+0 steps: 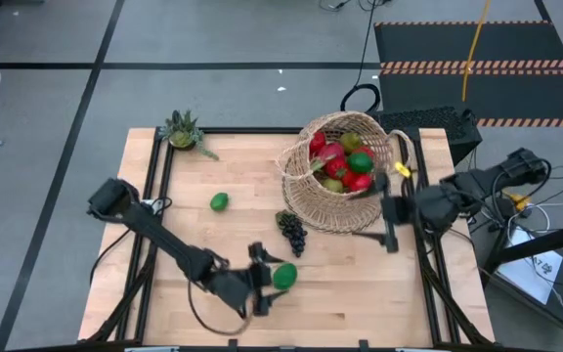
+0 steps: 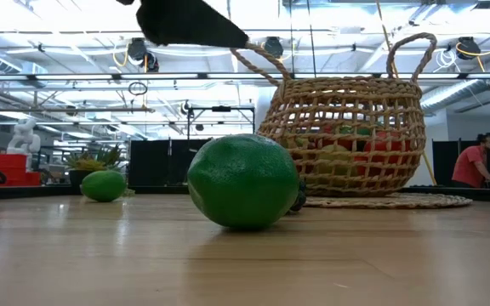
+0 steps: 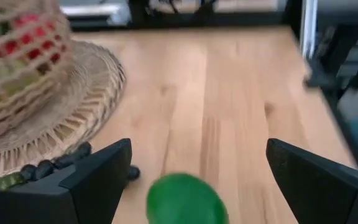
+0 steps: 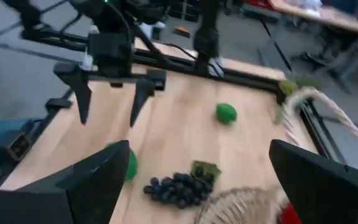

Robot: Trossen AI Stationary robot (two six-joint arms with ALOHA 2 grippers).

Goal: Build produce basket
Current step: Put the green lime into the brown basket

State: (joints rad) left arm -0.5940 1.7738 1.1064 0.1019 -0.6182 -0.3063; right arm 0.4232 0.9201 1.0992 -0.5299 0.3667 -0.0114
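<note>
My left claw (image 1: 265, 277) hangs above the near middle of the pale wooden desk (image 1: 233, 244), its fingers spread wide apart and gripping nothing. Just at its three o'clock side in the high view lies a round green toy lime (image 1: 284, 277), free on the wood; my wrist camera cuts off its lower half between my two dark fingers.

My right claw (image 1: 389, 223) hovers at the four o'clock side of the large round tan wicker basket (image 1: 306, 200), fingers likewise wide apart and empty.

The basket stands upright at the far right of the desk, its mouth showing red apples (image 1: 330, 156) and green pieces heaped inside; the ones underneath are hidden, and through the weave in the low view I make out only red, green and yellow patches. A bunch of dark purple toy grapes (image 1: 292, 232) lies on the desk at the basket's seven o'clock, just beside its base. A second green lime (image 1: 220, 201) rests well apart toward nine o'clock. A small spiky green potted plant (image 1: 183, 130) sits at the far left edge.
</note>
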